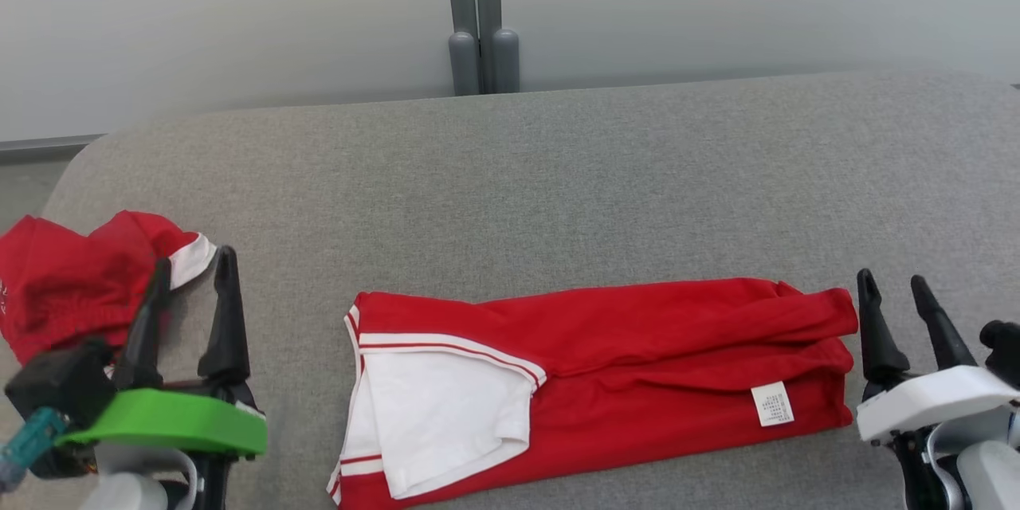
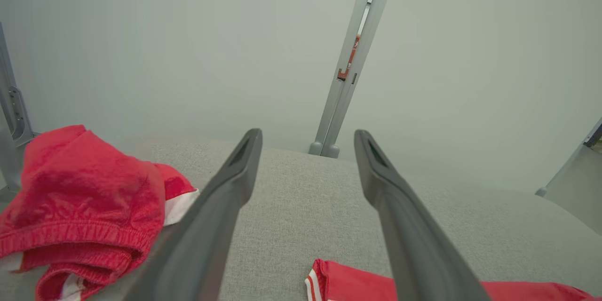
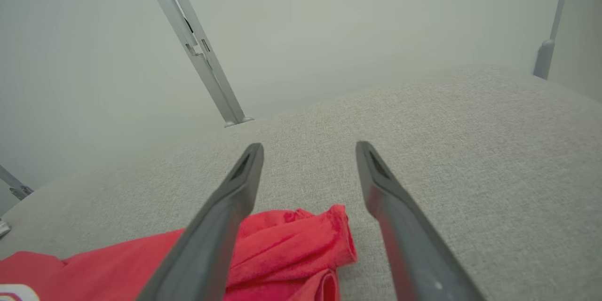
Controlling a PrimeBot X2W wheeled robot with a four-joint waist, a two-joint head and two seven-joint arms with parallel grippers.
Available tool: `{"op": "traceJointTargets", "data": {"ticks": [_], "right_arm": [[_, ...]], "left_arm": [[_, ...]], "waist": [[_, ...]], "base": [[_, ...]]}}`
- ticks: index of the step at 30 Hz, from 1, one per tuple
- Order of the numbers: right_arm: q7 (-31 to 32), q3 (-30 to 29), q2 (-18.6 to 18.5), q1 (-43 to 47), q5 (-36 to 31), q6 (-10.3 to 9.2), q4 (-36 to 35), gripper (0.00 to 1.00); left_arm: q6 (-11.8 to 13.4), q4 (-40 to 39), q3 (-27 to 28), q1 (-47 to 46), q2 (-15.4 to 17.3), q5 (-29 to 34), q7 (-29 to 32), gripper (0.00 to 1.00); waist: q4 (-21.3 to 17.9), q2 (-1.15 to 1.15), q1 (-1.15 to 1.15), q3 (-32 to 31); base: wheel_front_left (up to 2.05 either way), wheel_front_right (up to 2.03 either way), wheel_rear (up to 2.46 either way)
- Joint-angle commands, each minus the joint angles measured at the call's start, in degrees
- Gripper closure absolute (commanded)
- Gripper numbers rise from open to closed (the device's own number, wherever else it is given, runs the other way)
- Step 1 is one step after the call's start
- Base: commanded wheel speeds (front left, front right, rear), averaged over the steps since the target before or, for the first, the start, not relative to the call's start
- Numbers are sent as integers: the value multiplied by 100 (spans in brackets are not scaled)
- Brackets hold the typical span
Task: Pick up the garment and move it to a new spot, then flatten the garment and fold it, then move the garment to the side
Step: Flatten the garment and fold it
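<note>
The white-trimmed red garment (image 1: 637, 351) lies folded into a long flat band on the grey cushion (image 1: 558, 191).

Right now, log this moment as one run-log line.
left gripper: open, empty | right gripper: open, empty | folded garment: flat on grey surface, between grippers | crumpled garment: beside left gripper

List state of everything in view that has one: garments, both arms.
folded red garment: folded into a long strip, flat on the grey surface, not held
crumpled red garment: bunched in a heap near the surface's left edge, not held
left gripper: jaws open, empty
right gripper: jaws open, empty, by the folded red garment's right end
</note>
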Motion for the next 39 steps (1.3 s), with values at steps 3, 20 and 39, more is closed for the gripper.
{"op": "traceJointTargets", "data": {"ticks": [3,20,39], "right_arm": [[-15,-39,113,168,-109,3,-52,0],[1006,15,130,-367,-12,2,908,0],[1741,-68,274,-1025,1605,2,2511,0]], "left_arm": [[-231,-35,401,427,-436,415,2,0],[-1075,464,871,575,-1426,1337,0,0],[-1302,830,957,394,-1575,1605,0,0]], "waist": [[-34,0,0,33],[75,0,0,178],[504,0,0,317]], "base": [[0,0,0],[0,0,0],[0,0,0]]}}
